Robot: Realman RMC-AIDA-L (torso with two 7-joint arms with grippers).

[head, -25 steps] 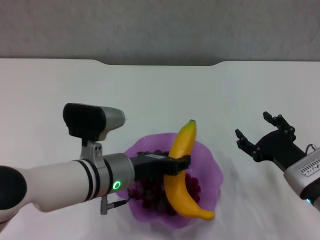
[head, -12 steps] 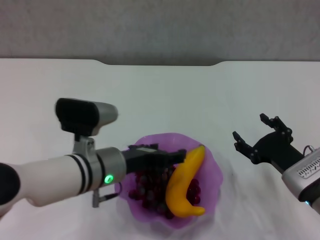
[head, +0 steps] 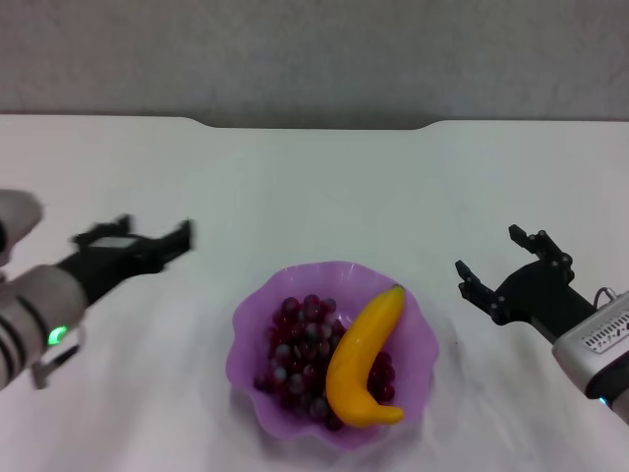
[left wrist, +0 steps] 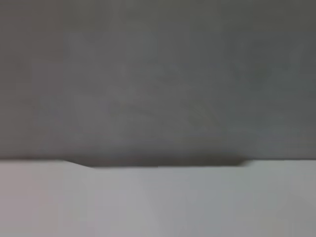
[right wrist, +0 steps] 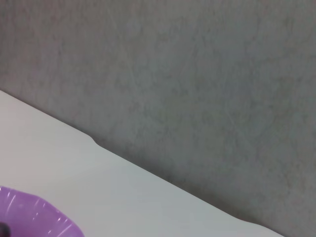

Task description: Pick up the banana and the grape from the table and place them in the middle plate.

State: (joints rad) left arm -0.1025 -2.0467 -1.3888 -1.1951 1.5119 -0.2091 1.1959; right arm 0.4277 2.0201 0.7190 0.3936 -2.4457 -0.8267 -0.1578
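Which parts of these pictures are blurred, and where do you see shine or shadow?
Head view: the left tool is smeared by motion blur, while the right tool is sharp; the banana carries a soft highlight; the purple plate casts a faint shadow on the table. Left wrist view: soft throughout, only the table edge readable.

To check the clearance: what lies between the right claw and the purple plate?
Only bare table lies between the right claw and the purple plate, in the head view.

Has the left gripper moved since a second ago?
Yes. The left gripper has pulled back left off the plate, open, leaving the banana there.
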